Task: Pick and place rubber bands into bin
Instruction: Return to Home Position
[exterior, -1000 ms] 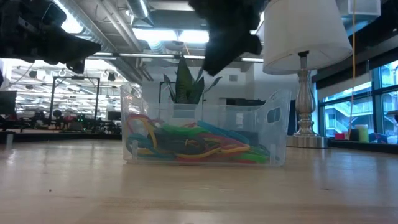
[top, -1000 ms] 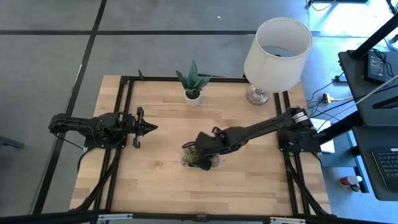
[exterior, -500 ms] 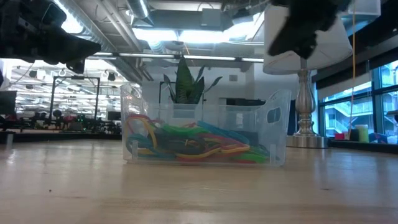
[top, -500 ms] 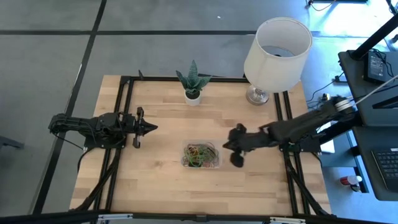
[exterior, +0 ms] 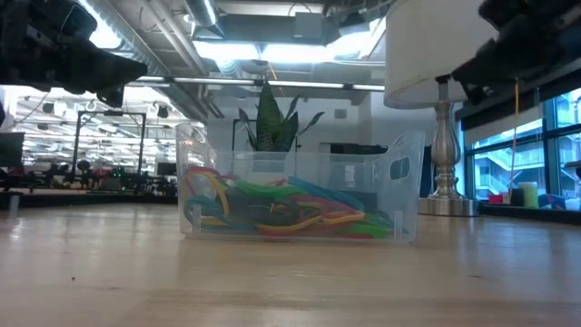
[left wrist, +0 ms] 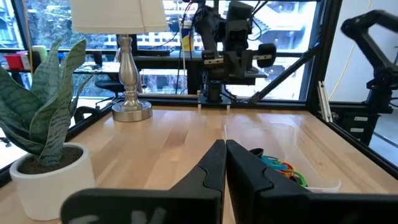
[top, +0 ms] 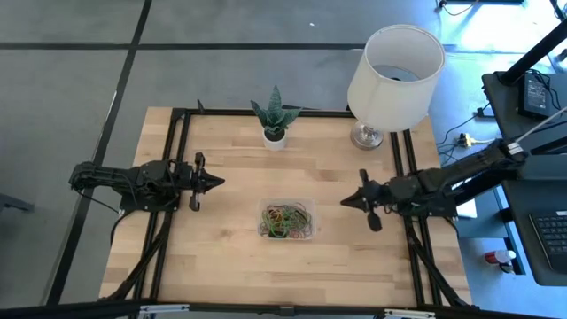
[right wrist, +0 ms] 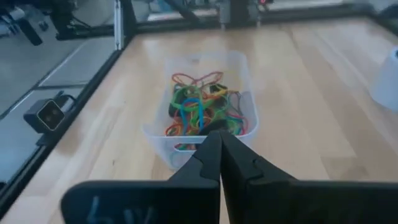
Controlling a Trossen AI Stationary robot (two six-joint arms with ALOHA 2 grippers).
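The clear plastic bin (top: 288, 221) stands on the wooden table near its middle, resting flat on its base (exterior: 295, 234). A tangle of rubber bands (right wrist: 202, 112) in green, red, orange and blue lies inside it (exterior: 281, 211). My right gripper (top: 347, 203) is shut and empty, above the table to the right of the bin, pointing toward it (right wrist: 219, 138). My left gripper (top: 220, 182) is shut and empty at the table's left side, pointing level toward the right (left wrist: 225, 149).
A white pot with a green plant (top: 275, 120) stands at the far edge. A lamp with a white shade (top: 395, 66) and metal foot (top: 366, 136) stands at the far right corner. A black frame (top: 182, 159) borders the table.
My right gripper has drawn back from over the bin toward the table's right edge, tipping from steeply downward to nearly level, and its fingers have shut. The bin and the rubber bands have stayed in place.
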